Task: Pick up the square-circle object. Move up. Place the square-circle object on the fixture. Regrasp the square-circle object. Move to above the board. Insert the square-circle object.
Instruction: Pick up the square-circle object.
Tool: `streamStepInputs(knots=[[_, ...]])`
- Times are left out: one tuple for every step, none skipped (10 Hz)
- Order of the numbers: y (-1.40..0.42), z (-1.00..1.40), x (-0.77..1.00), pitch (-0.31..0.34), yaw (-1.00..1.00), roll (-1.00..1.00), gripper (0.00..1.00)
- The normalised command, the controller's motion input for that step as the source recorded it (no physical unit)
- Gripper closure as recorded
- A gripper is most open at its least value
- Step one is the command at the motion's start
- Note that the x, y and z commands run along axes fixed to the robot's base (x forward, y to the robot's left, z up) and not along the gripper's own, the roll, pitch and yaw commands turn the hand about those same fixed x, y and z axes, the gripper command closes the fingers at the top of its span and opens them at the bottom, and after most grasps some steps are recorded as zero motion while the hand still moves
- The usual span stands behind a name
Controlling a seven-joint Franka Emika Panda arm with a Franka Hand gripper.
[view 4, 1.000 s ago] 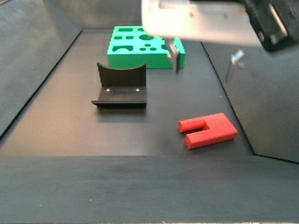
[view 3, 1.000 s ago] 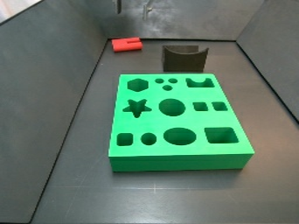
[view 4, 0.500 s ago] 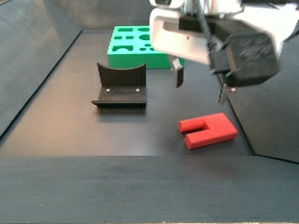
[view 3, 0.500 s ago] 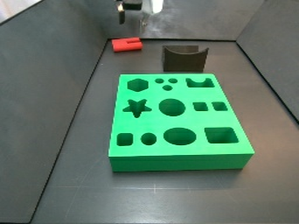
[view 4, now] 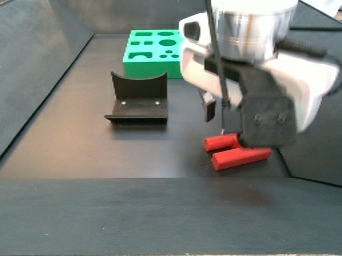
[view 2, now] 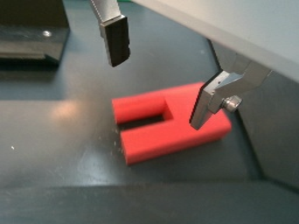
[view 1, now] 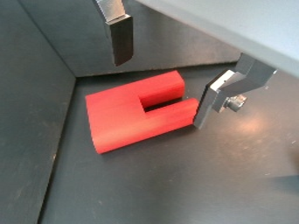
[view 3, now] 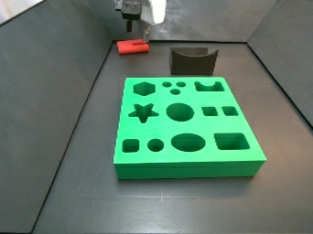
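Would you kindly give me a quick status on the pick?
Gripper open, above square-circle object. Object flat on floor, ungrasped. Fingers straddling it, nothing between.

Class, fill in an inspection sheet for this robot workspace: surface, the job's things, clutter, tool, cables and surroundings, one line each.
Surface: dark grey floor, bare apart from the job's things.
Square-circle object: red square-circle object lying flat on the floor near a side wall, slot facing up and open at one side, not gripped.
Fixture: dark fixture standing between the red piece and the board.
Board: green board, every cut-out empty.
Clutter: nothing seen.
Tool: tool open, above the red piece, one finger on each side of it, no contact seen.
Cables: a thin black cable running down alongside the gripper.
Surroundings: grey walls enclose the floor.
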Motion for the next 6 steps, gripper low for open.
streamStepInputs(knots=[[0.17, -0.31, -0.01, -0.06, -0.48, -0.38, 0.0], [0.15, -0.29, 0.0, -0.054, -0.49, -0.39, 0.0], [0.15, -0.27, 0.0, -0.066, -0.46, -0.4, 0.0], [0.06, -0.39, 0.0, -0.077, -0.37, -0.34, 0.0], [0.03, -0.39, 0.02, -0.07, -0.36, -0.31, 0.0], [0.01, -0.42, 0.01, -0.089, -0.35, -0.29, 0.0]])
